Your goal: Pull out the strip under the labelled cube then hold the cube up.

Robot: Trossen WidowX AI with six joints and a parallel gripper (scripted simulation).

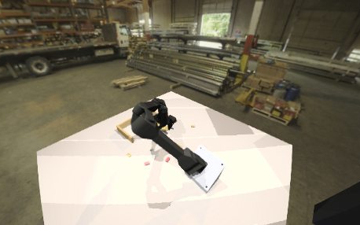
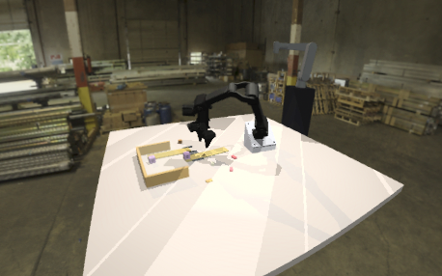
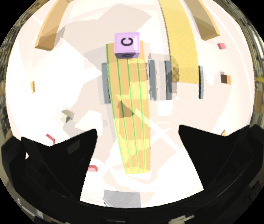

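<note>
The purple cube labelled C [image 3: 127, 44] [image 2: 186, 155] sits on the far end of the orange-yellow strip with green lines [image 3: 130, 120] [image 2: 214, 152]. That strip runs towards the arm, between two short grey rails. A yellow dotted strip [image 3: 183, 42] [image 2: 166, 153] lies to its right in the wrist view, between other grey rails. A second purple cube [image 2: 151, 159] is inside the wooden frame, and I cannot read a label on it. My gripper [image 3: 139, 131] [image 2: 208, 145] is open and empty, above the near part of the green-lined strip.
A three-sided wooden frame [image 1: 125, 133] [image 2: 166, 176] stands around the strips' far part. Red blocks [image 1: 167, 159] [image 2: 231, 169] and orange blocks [image 1: 129, 155] [image 2: 208, 180] lie scattered between it and the arm base [image 2: 261, 143]. A small brown block [image 3: 225, 78] [image 2: 179, 141] lies to the right of the dotted strip in the wrist view.
</note>
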